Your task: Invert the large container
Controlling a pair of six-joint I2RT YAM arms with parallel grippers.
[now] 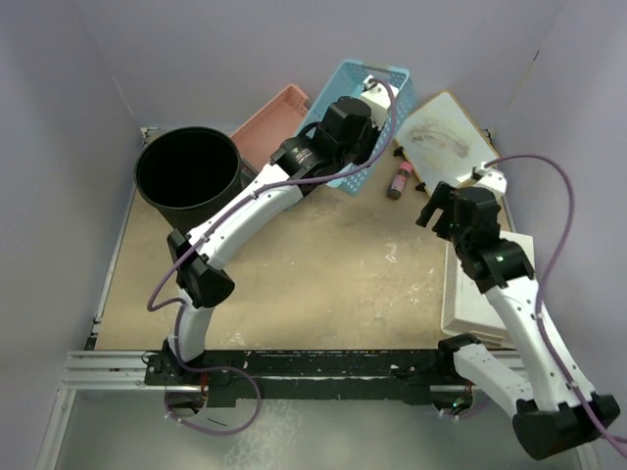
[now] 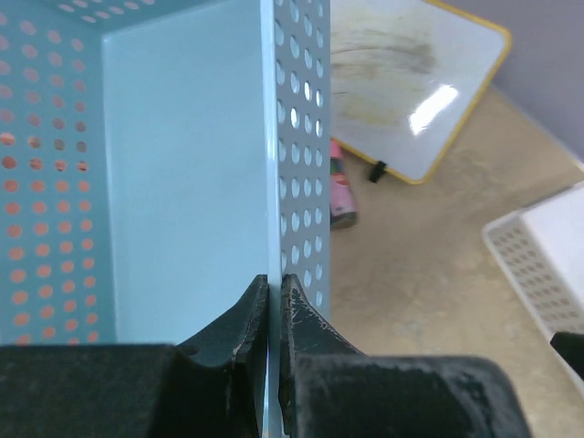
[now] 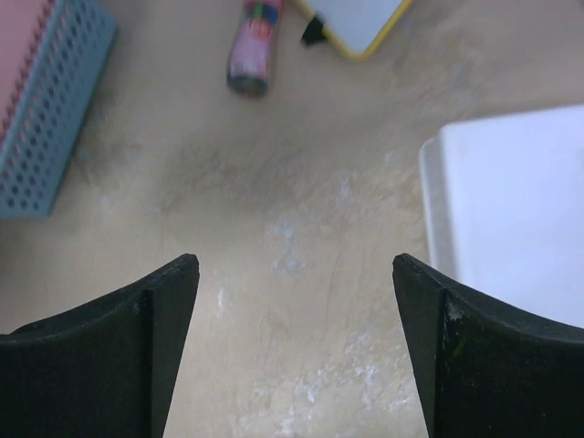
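A tall black bucket (image 1: 188, 176) stands upright with its mouth up at the back left of the table. It shows only in the top view. My left gripper (image 1: 370, 96) is well to its right, shut on the side wall of the large container, a light-blue perforated basket (image 1: 345, 76). In the left wrist view the jaws (image 2: 274, 287) pinch that thin wall (image 2: 294, 137), one finger inside the basket and one outside. My right gripper (image 1: 431, 211) is open and empty over bare table at the right, its fingers wide apart in the right wrist view (image 3: 297, 265).
A pink basket (image 1: 274, 117) lies between the bucket and the blue basket. A yellow-framed whiteboard (image 1: 446, 137) leans at the back right. A small pink bottle (image 1: 400, 179) lies in front of it. A white basket (image 1: 490, 294) sits at the right edge.
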